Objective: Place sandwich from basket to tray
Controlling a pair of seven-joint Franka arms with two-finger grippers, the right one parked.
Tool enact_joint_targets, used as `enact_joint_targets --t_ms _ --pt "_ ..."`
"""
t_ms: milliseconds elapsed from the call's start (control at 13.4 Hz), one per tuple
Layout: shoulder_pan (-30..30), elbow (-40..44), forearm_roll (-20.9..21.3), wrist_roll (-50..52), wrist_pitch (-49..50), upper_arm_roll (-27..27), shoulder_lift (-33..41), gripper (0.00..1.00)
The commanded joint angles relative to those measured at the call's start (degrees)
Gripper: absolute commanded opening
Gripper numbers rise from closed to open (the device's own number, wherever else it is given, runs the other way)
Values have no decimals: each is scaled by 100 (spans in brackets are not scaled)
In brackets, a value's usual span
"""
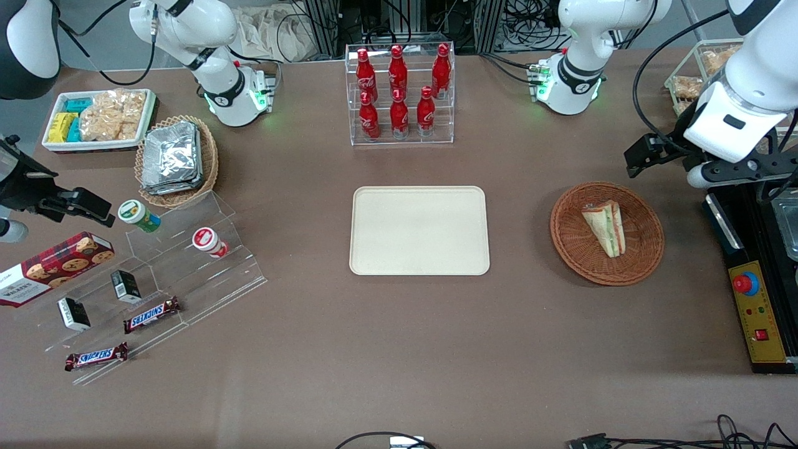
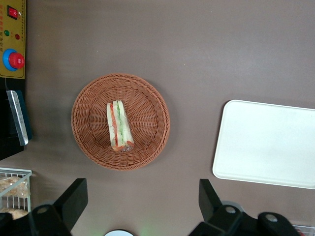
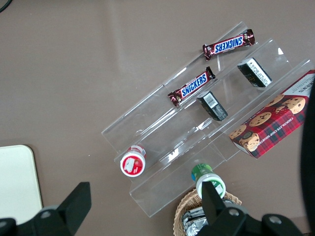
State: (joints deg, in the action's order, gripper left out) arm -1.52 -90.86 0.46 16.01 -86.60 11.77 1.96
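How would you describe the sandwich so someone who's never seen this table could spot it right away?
Start at the cream tray mid-table, then look toward the working arm's end for the round reddish-brown basket. The sandwich lies in it alone: a pale triangular wedge with green and red-orange filling. The open gripper hangs above, apart from it.

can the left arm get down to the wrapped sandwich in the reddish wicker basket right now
Probably yes. The triangular wrapped sandwich lies alone in the round reddish-brown wicker basket, nothing over it. The left gripper hangs above the table beside the basket, jaws open wide.
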Motion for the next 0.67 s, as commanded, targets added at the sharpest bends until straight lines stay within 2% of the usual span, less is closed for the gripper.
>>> enact_joint_targets --t_ms 0,374,598 --pt "-32 183 -28 7 213 35 -47 100" --pt "-32 121 -28 16 362 35 -56 100" --pt "-102 -641 -2 34 39 -8 137 100"
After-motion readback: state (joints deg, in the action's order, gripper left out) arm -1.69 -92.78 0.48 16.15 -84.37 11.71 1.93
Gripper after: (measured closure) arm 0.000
